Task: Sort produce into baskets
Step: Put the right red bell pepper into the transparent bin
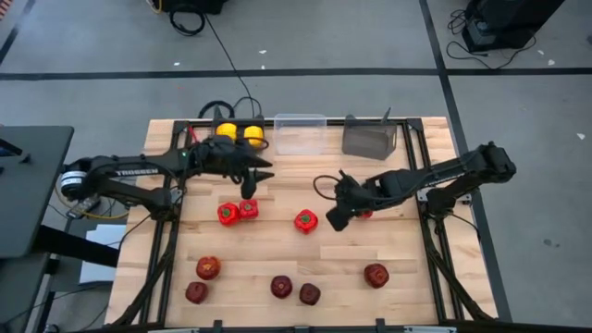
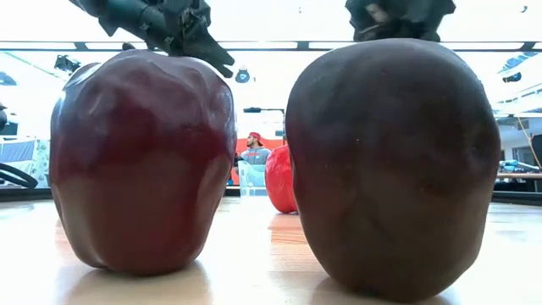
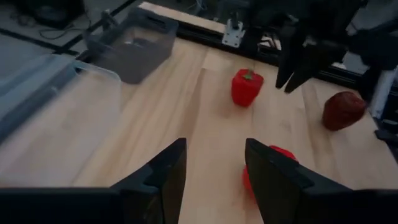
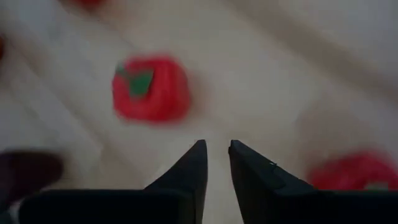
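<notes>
Left claw (image 1: 262,178) is held over the rear-centre of the surface, fingers partly open, nothing between them; in the left wrist view both dark fingers (image 3: 163,177) show as flat wedge-shaped pads w/ wood and part of a red pepper visible through the gap. Right claw (image 1: 335,218) is positioned mid-surface, just right of a lone red pepper (image 1: 306,221); its fingers (image 4: 189,171) are nearly closed, a narrow slit remaining, nothing gripped.

Produce, smooth and glossy throughout:
- 2 yellow peppers (image 1: 239,133) are seated side by side in the left dark bin, rear left; the bin itself is mostly hidden.
- 2 red peppers (image 1: 238,211), green-stemmed and blocky, lie touching each other left of centre.
- Another red piece (image 1: 367,213) is partly hidden behind the right claw.
- 5 dark red apple-like fruits, round w/ lobed shoulders, are spread along the front: 2 at front left (image 1: 202,279), 2 at front centre (image 1: 295,289), 1 at front right (image 1: 376,275).

Bins: clear plastic bin (image 1: 299,132), thin-walled, see-through, at rear centre; grey opaque bin (image 1: 369,139) just to its right.

Writing: "TROSSEN" is printed in white on the left arm (image 1: 139,169).

Surface (image 1: 250,250): pale wood planks in a black metal frame. Floor: grey, w/ dark tape lines and loose black cables. In the low view a person in a red cap (image 2: 254,151) is seen far behind the surface.
</notes>
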